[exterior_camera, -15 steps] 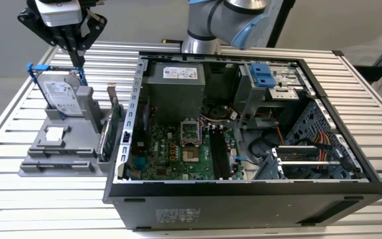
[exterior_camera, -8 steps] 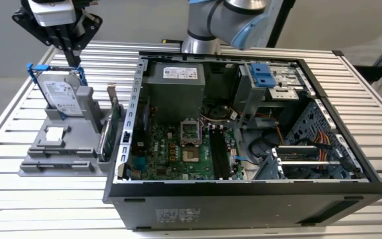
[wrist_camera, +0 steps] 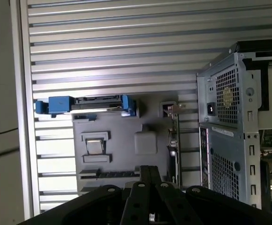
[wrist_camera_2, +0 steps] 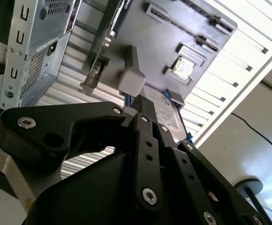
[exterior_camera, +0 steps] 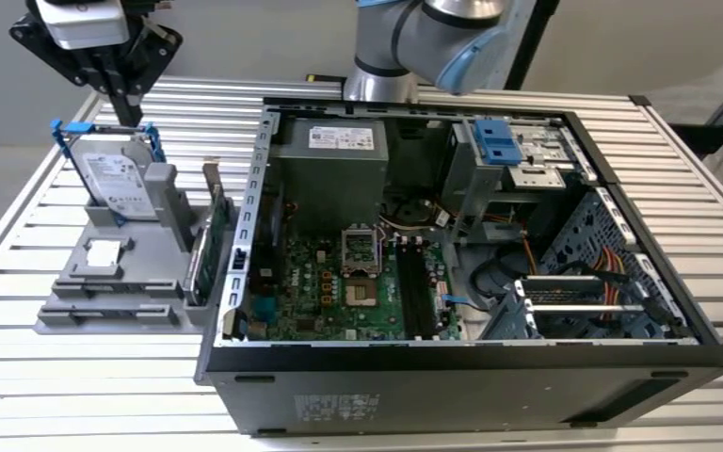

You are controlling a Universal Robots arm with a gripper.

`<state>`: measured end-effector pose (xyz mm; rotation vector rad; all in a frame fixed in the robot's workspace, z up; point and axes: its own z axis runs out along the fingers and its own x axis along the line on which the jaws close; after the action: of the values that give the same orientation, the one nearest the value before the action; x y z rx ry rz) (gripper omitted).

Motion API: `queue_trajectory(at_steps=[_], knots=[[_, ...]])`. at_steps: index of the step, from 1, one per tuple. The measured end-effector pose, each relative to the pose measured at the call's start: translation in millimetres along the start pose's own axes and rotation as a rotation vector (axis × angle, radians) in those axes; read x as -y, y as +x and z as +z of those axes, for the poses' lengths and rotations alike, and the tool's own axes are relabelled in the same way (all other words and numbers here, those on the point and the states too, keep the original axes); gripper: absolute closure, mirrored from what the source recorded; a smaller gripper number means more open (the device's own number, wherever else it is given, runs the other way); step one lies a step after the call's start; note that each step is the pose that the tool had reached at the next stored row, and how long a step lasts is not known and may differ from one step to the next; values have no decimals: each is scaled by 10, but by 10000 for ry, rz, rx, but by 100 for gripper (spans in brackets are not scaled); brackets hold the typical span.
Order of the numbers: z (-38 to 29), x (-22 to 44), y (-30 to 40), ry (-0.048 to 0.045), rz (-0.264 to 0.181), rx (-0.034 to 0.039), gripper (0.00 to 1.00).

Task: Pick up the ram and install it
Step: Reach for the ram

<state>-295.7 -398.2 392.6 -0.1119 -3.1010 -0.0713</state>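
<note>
Open computer case (exterior_camera: 462, 400) on slatted table (exterior_camera: 35, 377), toward exterior view's right. Parts holder (exterior_camera: 98, 318) just beside it, exterior view's left. Hard drive (exterior_camera: 123, 184) upright in holder (far end). Expansion card (exterior_camera: 215, 240) upright on holder's case-side edge. Gripper (exterior_camera: 124, 99) above drive.

A: Which surface bears a pattern?
B: The table (exterior_camera: 488, 89): silver, in parallel ribs.
A: And the plain colours?
B: Computer case (exterior_camera: 462, 400) black; motherboard (exterior_camera: 317, 301) green; hard drive (exterior_camera: 120, 184) grey, its frame (exterior_camera: 67, 127) blue; holder (exterior_camera: 98, 315) grey; hand (exterior_camera: 128, 105) black.
</note>
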Motion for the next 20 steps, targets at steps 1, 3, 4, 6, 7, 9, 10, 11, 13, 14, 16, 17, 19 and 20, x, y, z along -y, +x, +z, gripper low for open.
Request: queue_trajectory(at_steps=[1, 3, 4, 6, 7, 9, 10, 11, 13, 14, 16, 17, 19, 20], knots=[[1, 1, 12, 0, 1, -2, 100], [1, 2, 24, 0, 0, -2, 100], [1, 2, 28, 0, 0, -2, 100], [1, 2, 32, 0, 0, -3, 100], [1, 2, 32, 0, 0, -3, 100], [1, 3, 36, 0, 0, -3, 100], [1, 3, 38, 0, 1, -3, 100], [1, 3, 40, 0, 0, -3, 100], [2, 4, 50, 0, 1, -2, 100], [3, 5, 68, -1, 2, -2, 100], [5, 9, 124, -1, 1, -2, 100], [6, 11, 153, 0, 0, -2, 100], [8, 15, 199, 0, -11, -3, 100], [8, 16, 222, 2, -29, -5, 100]])
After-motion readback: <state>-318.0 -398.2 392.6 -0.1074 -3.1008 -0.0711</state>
